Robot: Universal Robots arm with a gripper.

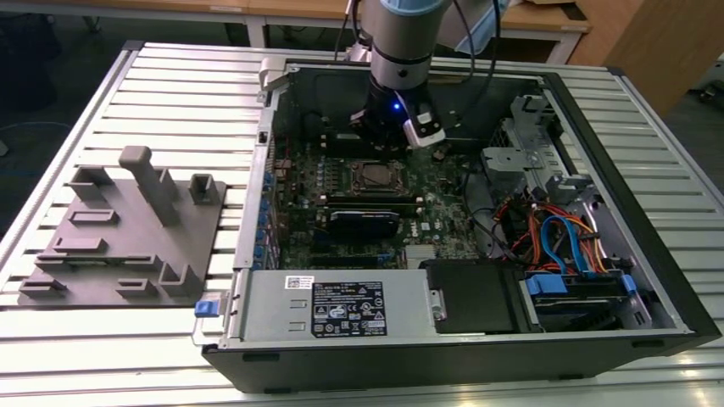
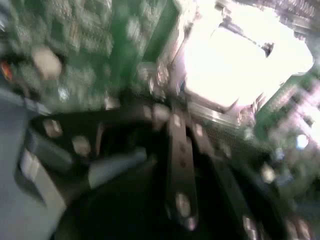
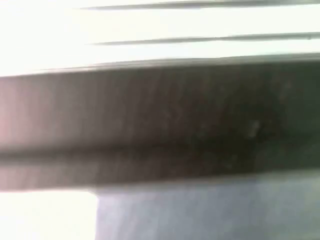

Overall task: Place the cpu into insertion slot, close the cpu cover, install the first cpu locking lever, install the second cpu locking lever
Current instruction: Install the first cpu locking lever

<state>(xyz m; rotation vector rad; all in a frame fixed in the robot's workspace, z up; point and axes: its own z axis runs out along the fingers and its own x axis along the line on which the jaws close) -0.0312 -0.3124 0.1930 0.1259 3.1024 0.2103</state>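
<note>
**A:** Where's your claw right now?

**B:** In the exterior view your claw (image 1: 385, 129) hangs inside the open computer case (image 1: 633, 288), low over the green motherboard (image 1: 436, 212), just beyond the insertion slot (image 1: 377, 175). Its fingers are together, though the arm's wrist hides them there.

**A:** And the cpu?

**B:** You have a pale silver square sitting in the slot, which reads as the cpu (image 1: 378, 176). In the second wrist view the same patch glares bright white (image 2: 227, 65), with green board around it and the claw's dark body (image 2: 180, 165) in the foreground, near the slot but apart from it.

**A:** The cpu cover?

**B:** A thin metal frame (image 1: 353, 177) rings the chip; whether that is the cover lying flat, you can't settle from these views. The levers are too small to make out.

**A:** What else is on your bench?

**B:** The case lies on its side on the slatted bench (image 1: 136, 356). The power supply box (image 1: 339, 305) with its black label sits at the near edge of the case. A grey fixture plate (image 1: 119, 246) with upright pegs lies on the bench at the exterior view's left, well apart from the claw.
</note>
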